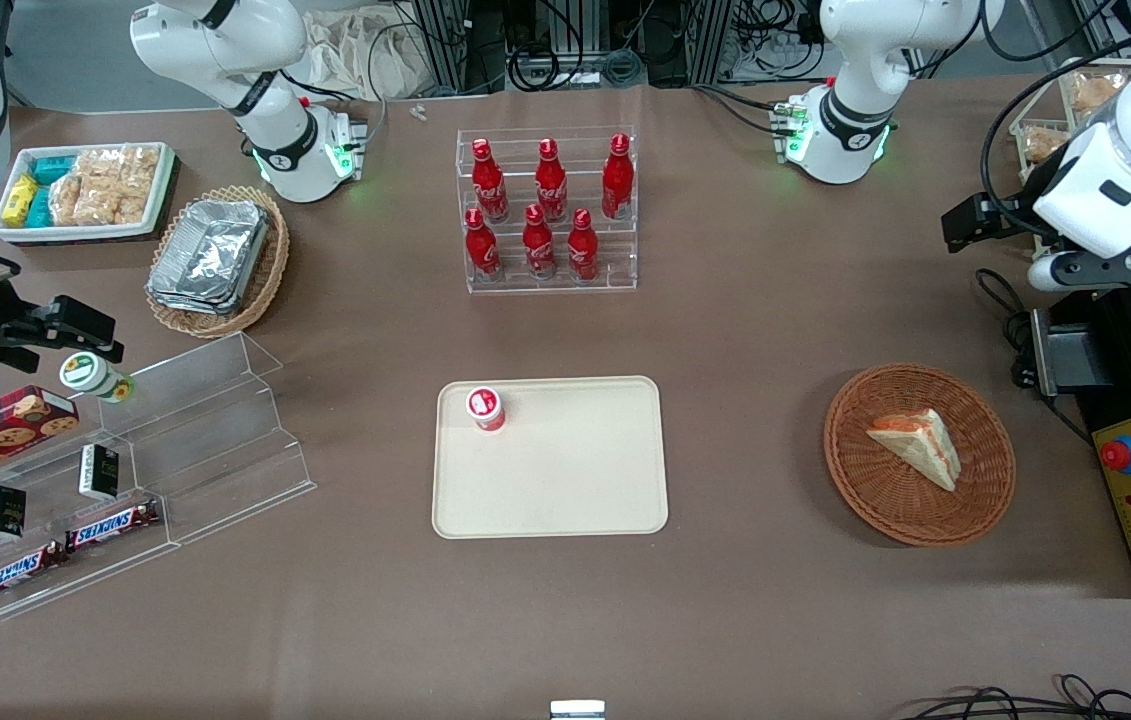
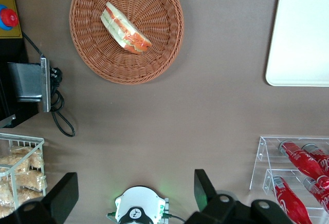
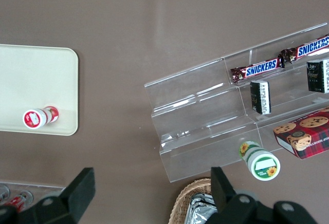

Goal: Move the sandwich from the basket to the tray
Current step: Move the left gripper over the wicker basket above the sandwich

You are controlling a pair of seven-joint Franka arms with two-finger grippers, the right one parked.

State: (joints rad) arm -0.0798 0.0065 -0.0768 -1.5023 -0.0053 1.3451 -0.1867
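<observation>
The sandwich (image 1: 915,445) (image 2: 125,28), a pale triangular wedge with red-orange filling, lies in the round reddish-brown wicker basket (image 1: 855,480) (image 2: 92,59) toward the working arm's end of the table. The cream tray (image 1: 565,480) (image 2: 303,44) lies flat at the table's middle. A small red-and-white cup (image 1: 486,408) (image 3: 37,117) stands on one corner of it. My left gripper (image 1: 990,225) (image 2: 133,196) hangs high above the table, farther from the front camera than the basket. It is open wide and holds nothing.
A clear rack of red bottles (image 1: 547,210) (image 2: 298,167) stands farther back than the tray. A black control box with a red button (image 1: 1125,455) and a cable (image 2: 61,116) lie beside the basket. A clear stepped shelf (image 1: 185,440) with snacks stands toward the parked arm's end.
</observation>
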